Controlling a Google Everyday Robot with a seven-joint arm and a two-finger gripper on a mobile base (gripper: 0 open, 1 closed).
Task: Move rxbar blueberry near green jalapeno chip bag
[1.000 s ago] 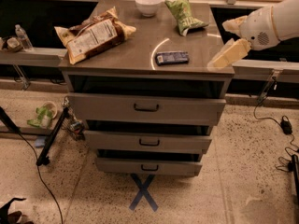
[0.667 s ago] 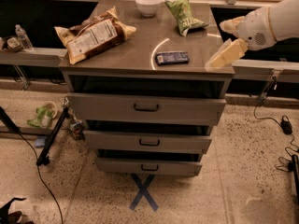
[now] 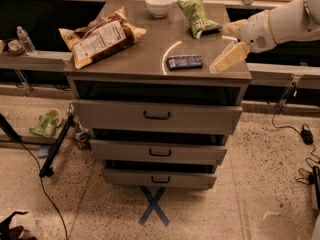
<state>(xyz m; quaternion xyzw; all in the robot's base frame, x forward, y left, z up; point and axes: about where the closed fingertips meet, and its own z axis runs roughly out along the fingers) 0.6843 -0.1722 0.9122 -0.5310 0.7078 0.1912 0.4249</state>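
Note:
The rxbar blueberry [image 3: 184, 62] is a small dark blue bar lying flat near the front right of the cabinet top [image 3: 150, 54]. The green jalapeno chip bag [image 3: 198, 15] is light green and wrinkled, lying at the back right, apart from the bar. My gripper [image 3: 220, 47] hangs over the right edge of the top, just right of the bar and in front of the green bag. Its pale fingers [image 3: 228, 58] are spread open and hold nothing.
A large brown and white chip bag [image 3: 101, 37] lies at the left of the top. A white bowl [image 3: 159, 5] stands at the back middle. Below are three drawers, slightly pulled out. A water bottle [image 3: 24, 39] stands on a ledge at left. Cables lie on the floor.
My gripper has moved slightly left, closer to the blue bar. The bar and both bags have not moved.

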